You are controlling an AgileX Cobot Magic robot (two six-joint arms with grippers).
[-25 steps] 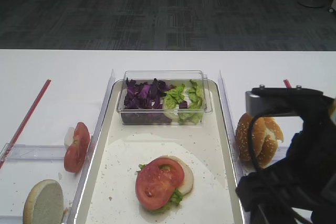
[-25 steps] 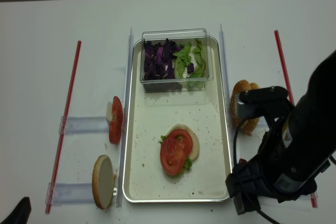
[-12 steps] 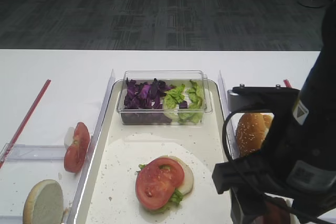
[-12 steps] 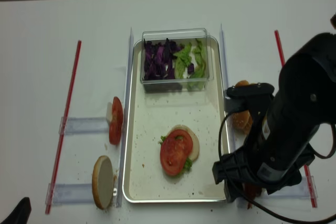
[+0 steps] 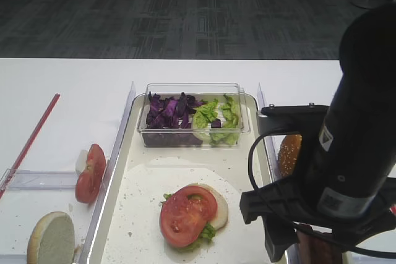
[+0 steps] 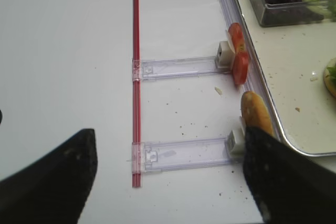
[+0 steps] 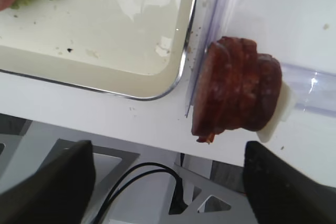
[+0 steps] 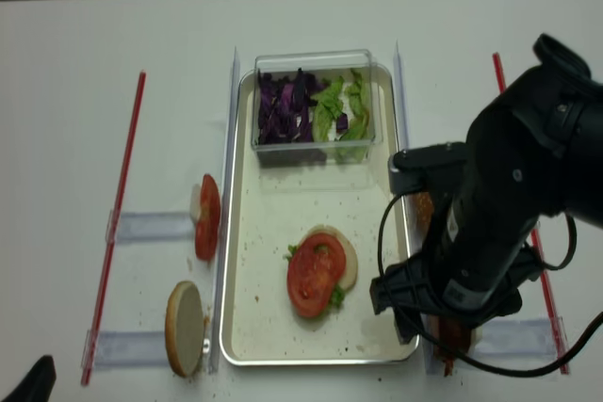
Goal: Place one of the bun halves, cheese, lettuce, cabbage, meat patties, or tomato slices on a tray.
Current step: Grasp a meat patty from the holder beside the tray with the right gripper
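Note:
Several meat patties [image 7: 236, 85] stand on edge in a white holder just right of the tray's [image 7: 105, 61] near corner. My right gripper [image 7: 168, 153] hangs above them, open, with nothing between its fingers. On the tray [image 5: 142, 196] a tomato slice [image 5: 187, 207] lies on lettuce and a bun half [image 5: 220, 207]. More tomato slices [image 6: 239, 59] and a bun half [image 6: 256, 114] stand in holders left of the tray. Cabbage [image 5: 166, 110] and lettuce [image 5: 213, 115] fill a clear box. My left gripper [image 6: 169, 140] is open over the bare table at the left. Cheese is out of view.
The clear box [image 8: 316, 101] sits at the tray's far end. Clear plastic rails [image 6: 178, 67] and a red strip [image 6: 135, 77] lie on the white table. Another bun [image 5: 288, 153] shows behind my right arm [image 8: 480, 223]. The table's front edge is close below the patties.
My right arm has swung left and forward, from beside the tray to over the meat patties, and now covers most of the right bun. Its jaws stay wide. Nothing else moved.

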